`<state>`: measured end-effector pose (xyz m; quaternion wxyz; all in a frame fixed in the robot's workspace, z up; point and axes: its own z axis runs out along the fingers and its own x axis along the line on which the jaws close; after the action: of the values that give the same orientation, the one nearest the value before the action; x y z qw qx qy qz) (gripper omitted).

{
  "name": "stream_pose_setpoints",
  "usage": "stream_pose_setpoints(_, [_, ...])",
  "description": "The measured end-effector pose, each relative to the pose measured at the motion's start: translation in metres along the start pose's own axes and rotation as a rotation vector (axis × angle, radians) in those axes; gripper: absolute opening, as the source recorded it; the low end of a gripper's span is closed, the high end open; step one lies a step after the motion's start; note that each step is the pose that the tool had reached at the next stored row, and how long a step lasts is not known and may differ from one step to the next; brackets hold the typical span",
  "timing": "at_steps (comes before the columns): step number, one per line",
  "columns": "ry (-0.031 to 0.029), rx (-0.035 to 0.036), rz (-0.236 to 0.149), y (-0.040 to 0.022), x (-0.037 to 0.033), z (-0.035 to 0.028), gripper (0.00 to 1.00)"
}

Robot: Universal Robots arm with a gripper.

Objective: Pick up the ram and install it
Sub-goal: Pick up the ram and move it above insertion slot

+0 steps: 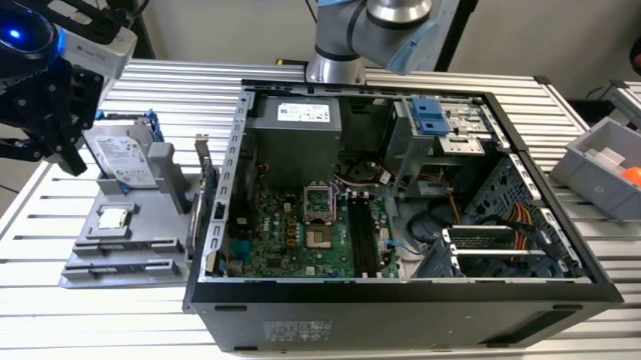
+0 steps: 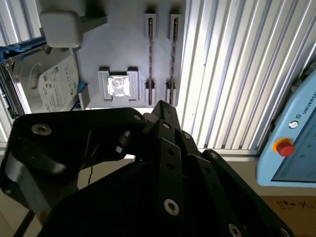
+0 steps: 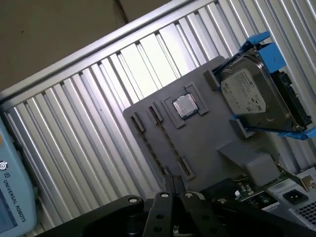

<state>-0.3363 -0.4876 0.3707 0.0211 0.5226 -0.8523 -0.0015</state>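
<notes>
Fixture tray (image 1: 100, 264) at exterior view's left of computer case (image 1: 401, 301); hard drive (image 1: 122, 159), processor (image 1: 110, 218) on tray.

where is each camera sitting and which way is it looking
exterior view: off the arm, high up, looking down into the open computer case; the arm and gripper show.
first wrist view: on the wrist, looking past the gripper at the gray fixture plate.
second wrist view: on the wrist, past the same gripper at that plate.
shared: both wrist views show the hard drive and processor chip.
</notes>
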Motion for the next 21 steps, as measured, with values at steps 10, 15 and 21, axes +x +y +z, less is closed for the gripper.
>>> stream_pose_setpoints(10, [0.0108, 0.0077, -0.109, 0.0003, -0.0006, -0.0001, 0.0])
stream_pose_setpoints(15, [0.0185, 0.0127, -0.164, 0.0007, -0.0013, -0.0001, 0.0])
stream_pose_setpoints(21, [0.0259, 0.0179, -0.229, 0.0009, -0.0018, 0.0, 0.0])
